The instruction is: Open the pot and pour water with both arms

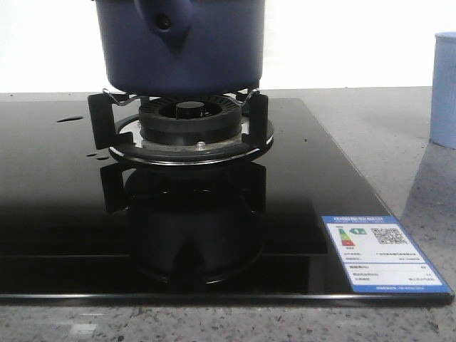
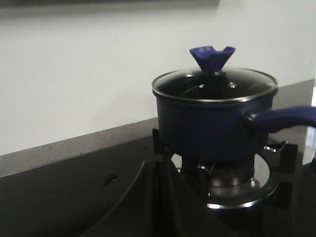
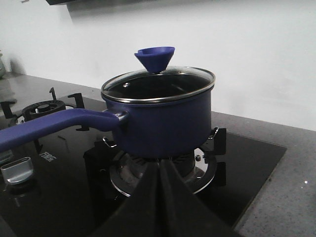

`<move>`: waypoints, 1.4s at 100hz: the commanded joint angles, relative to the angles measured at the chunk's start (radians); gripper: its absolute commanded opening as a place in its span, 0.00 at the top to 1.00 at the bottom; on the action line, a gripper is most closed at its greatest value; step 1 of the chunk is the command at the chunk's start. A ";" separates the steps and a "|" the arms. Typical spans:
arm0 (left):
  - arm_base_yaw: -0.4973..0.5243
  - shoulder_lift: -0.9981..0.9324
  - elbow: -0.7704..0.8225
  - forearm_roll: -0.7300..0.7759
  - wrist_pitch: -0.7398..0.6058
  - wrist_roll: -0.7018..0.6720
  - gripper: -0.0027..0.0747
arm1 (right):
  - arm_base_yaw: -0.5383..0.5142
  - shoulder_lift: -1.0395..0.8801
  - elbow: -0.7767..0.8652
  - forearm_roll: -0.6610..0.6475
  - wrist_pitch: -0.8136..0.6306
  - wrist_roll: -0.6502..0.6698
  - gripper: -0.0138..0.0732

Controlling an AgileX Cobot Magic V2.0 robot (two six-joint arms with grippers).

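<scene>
Both grippers, the left gripper (image 2: pixel 158 207) and the right gripper (image 3: pixel 160 207), look pinched shut on nothing, short of the pot (image 3: pixel 163 123). It sits on the burner (image 1: pixel 189 117), glass lid (image 3: pixel 158 84) on, so nothing seems done. Its handle (image 3: pixel 54 126) juts out; 1 pale cup (image 1: pixel 444 89) waits aside.

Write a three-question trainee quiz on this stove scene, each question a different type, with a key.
1. True or false: the glass lid is off the pot.
2. What does the pot rest on? A) bare counter B) burner grate C) tray
3. Fill in: the lid's knob is coloured ____.

Key: 1 false, the lid sits on the pot. 2 B. 3 blue.
</scene>
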 commanded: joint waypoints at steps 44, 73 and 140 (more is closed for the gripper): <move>0.040 -0.072 0.156 1.136 -0.256 -1.185 0.99 | 0.002 0.002 -0.025 0.021 -0.025 0.000 0.92; 0.121 -0.263 0.350 1.154 -0.270 -1.279 0.99 | 0.002 0.002 -0.025 0.021 -0.025 0.000 0.92; 0.275 -0.385 0.349 1.062 0.166 -1.279 0.99 | 0.002 0.002 -0.025 0.021 -0.025 0.000 0.92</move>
